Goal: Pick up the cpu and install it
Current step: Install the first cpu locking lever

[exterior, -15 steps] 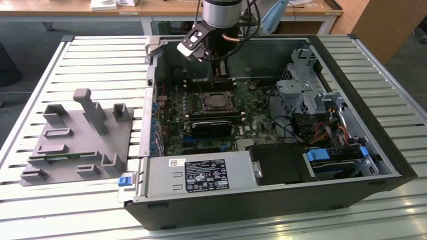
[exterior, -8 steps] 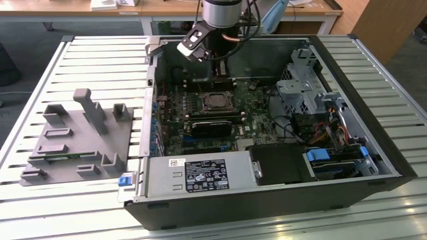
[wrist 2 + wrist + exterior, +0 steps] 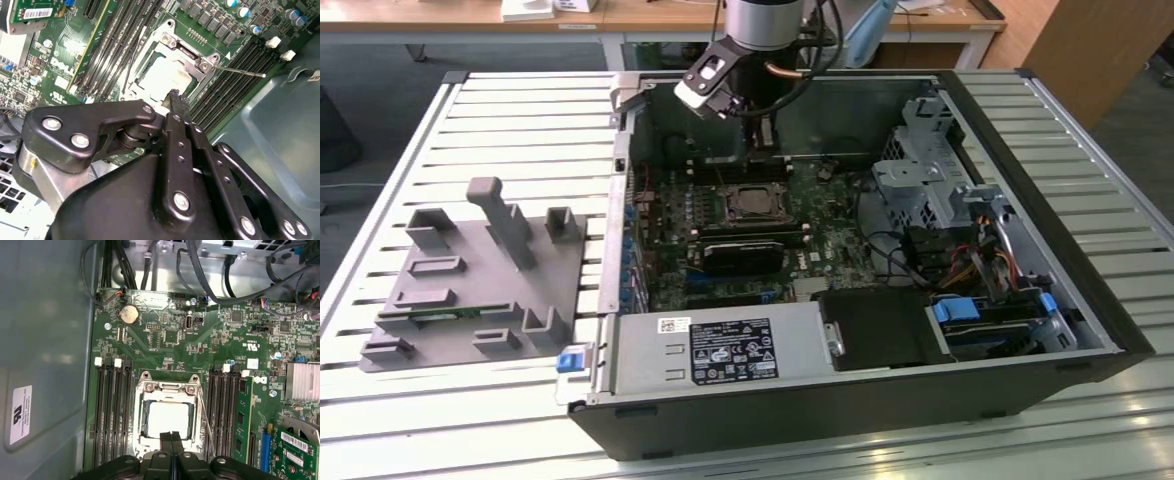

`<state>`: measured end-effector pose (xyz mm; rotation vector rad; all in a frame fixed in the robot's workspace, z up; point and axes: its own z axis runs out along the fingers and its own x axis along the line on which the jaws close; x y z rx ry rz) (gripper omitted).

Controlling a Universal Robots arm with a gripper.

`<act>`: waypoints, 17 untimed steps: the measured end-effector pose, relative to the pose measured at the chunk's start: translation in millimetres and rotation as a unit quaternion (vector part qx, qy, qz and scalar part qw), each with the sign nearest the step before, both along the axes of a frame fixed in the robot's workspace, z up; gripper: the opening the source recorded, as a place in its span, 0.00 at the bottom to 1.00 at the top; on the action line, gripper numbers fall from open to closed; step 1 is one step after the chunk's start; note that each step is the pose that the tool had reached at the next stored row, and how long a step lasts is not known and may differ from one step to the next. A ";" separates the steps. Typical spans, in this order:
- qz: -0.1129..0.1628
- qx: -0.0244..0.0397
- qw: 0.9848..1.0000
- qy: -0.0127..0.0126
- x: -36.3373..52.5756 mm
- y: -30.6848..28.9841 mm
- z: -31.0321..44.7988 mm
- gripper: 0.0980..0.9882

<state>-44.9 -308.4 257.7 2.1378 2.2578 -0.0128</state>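
The cpu point(image 3: 167, 421) is a silver-grey square lying flat inside the metal-framed socket point(image 3: 170, 388) on the green motherboard point(image 3: 165, 340). It also shows in the second wrist view, cpu point(image 3: 165, 77), and in the exterior view, cpu point(image 3: 754, 203). My gripper point(image 3: 171, 435) hangs just above the cpu's near edge, its two black fingers pressed together with nothing between them. In the second wrist view the gripper point(image 3: 175, 95) tip sits over the socket's rim. From the exterior view the gripper point(image 3: 761, 150) reaches down into the open computer case point(image 3: 1067, 300), at its far side.
Black memory slots point(image 3: 112, 415) flank the socket on both sides. A thin metal lever point(image 3: 245, 73) sticks out from the socket. Cables and a drive cage point(image 3: 921, 185) fill the exterior view's right. A grey fixture tray point(image 3: 467, 280) lies at the exterior view's left; a power supply point(image 3: 720, 355) sits in front.
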 end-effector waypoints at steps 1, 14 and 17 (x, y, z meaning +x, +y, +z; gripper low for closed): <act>0.006 0.000 1.000 0.000 0.0 0.0 0.0 0.01; 0.101 0.000 0.995 0.000 -0.1 0.0 0.1 0.01; 0.112 0.000 0.994 0.000 -0.1 0.0 0.1 0.01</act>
